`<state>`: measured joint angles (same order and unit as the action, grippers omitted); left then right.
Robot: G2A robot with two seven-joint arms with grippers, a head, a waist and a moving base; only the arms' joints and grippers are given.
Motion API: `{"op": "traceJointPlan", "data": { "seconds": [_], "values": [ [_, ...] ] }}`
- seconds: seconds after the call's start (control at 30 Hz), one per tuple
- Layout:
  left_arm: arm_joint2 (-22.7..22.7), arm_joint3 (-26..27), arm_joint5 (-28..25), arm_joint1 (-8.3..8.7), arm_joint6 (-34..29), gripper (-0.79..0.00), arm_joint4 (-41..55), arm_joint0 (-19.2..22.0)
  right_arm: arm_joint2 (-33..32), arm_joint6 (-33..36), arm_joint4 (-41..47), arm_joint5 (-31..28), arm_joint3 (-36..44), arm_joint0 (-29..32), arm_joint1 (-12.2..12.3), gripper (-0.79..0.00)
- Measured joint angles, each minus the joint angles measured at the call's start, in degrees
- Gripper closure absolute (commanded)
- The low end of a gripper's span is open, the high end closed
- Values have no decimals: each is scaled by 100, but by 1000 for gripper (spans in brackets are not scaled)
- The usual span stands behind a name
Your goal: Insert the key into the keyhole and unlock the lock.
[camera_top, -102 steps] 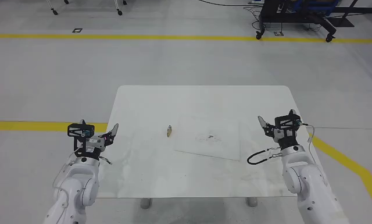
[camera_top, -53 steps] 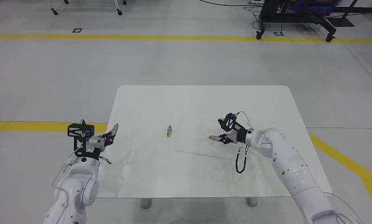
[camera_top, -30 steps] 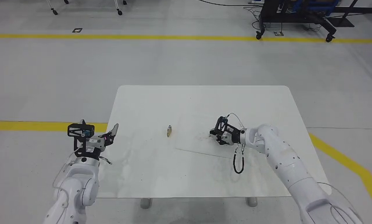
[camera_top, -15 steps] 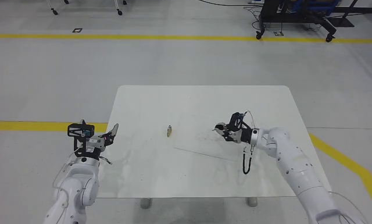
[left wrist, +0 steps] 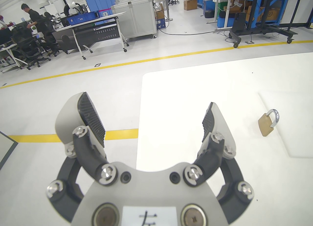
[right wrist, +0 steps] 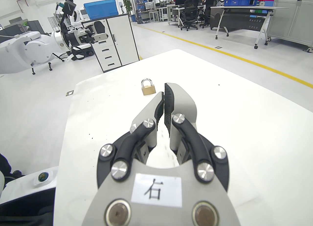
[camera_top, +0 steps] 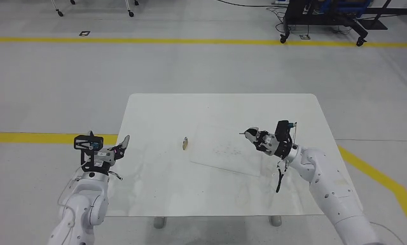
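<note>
The right fingers (right wrist: 179,101) are pressed together, pad against pad, with no gap at the tips. In the top view a small dark speck sits at the very tip of these fingers (camera_top: 252,136), but it is too small to say what it is. Beneath them lies a thin clear sheet (camera_top: 245,165) spread flat on the white surface (camera_top: 286,111), and they hang over it, not touching it in the right wrist view. Straight ahead of the tips, well apart from them, sits the lock (right wrist: 147,88): a brass body with a silver shackle that looks closed. It rests on the surface at the sheet's far edge from these fingers; whether it touches that edge cannot be told.

The left fingers (left wrist: 89,117) are spread wide with nothing between the ribbed pads. They hang just off the surface's edge, over the floor, and its left edge runs right beside them (camera_top: 124,143). The lock (left wrist: 267,124) lies ahead of them and off to one side, well apart, with the sheet's edge (left wrist: 281,136) just past it. From above the lock (camera_top: 185,142) sits between the two sets of fingers, about midway.
</note>
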<state>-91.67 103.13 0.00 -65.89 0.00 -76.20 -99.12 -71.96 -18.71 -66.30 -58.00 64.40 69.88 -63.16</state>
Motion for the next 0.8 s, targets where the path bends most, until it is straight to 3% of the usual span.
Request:
{"op": "traceJointPlan", "data": {
  "seconds": [0.2, 0.37, 0.53, 0.8],
  "values": [
    [-4, 35, 14, -8, 66, -785, 73, 11, 0, 0, 0, 0, 0, 0, 0, 0],
    [95, 118, -505, -89, 140, -785, 1646, 114, 359, -12, 494, 0, 21, -38, -75, 0],
    [491, -26, -1270, -158, -712, -785, 3598, 570, 1253, -43, 1503, 0, -308, -438, -180, 0],
    [1165, -845, -1779, -251, -2755, -785, 6935, 1672, 2355, -169, 2688, 0, -620, -916, -87, 0]
  ]
}}
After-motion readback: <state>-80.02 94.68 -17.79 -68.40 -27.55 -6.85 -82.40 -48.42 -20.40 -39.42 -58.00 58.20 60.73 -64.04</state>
